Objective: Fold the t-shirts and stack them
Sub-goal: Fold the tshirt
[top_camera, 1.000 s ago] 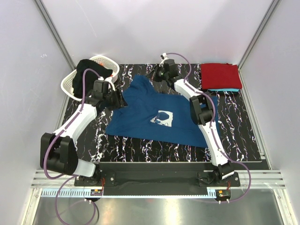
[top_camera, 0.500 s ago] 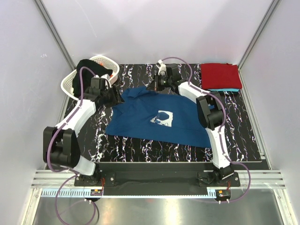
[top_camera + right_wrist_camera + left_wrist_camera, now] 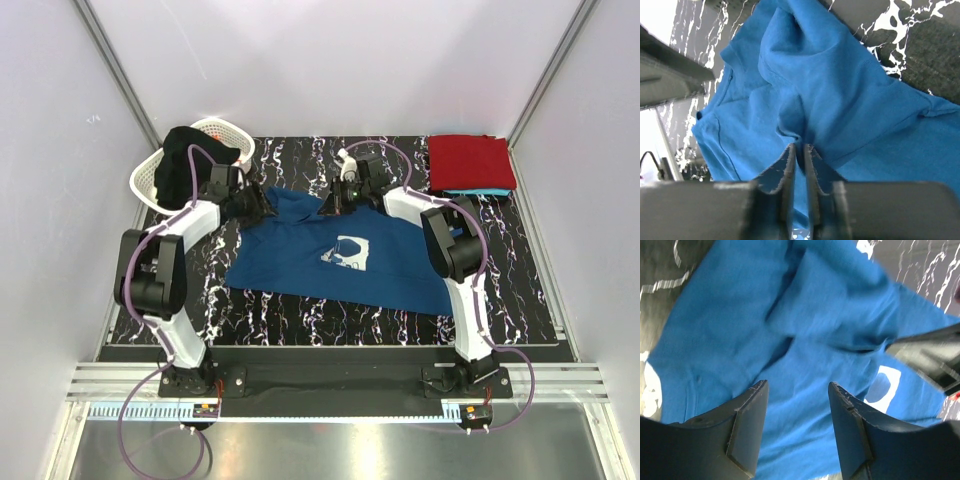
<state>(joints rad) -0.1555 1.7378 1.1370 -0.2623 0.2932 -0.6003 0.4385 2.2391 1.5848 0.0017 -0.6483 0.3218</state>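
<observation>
While the left fingers (image 3: 747, 430) gape empty over the navy t-shirt (image 3: 300, 262), the right fingers (image 3: 782, 172) stand nearly closed. They pinch a raised fold

Three shirts are counted: blue shirt (image 3: 300, 255), red shirt (image 3: 470, 160), turquoise shirt (image 3: 472, 191). One black cloth (image 3: 185, 150) and one basket (image 3: 146, 180) are listed. Two arms are entered: left arm (image 3: 150, 275), right arm (image 3: 455, 245).

Left pincer (image 3: 797, 385) spread, right pincer (image 3: 800, 148) — closed
</observation>
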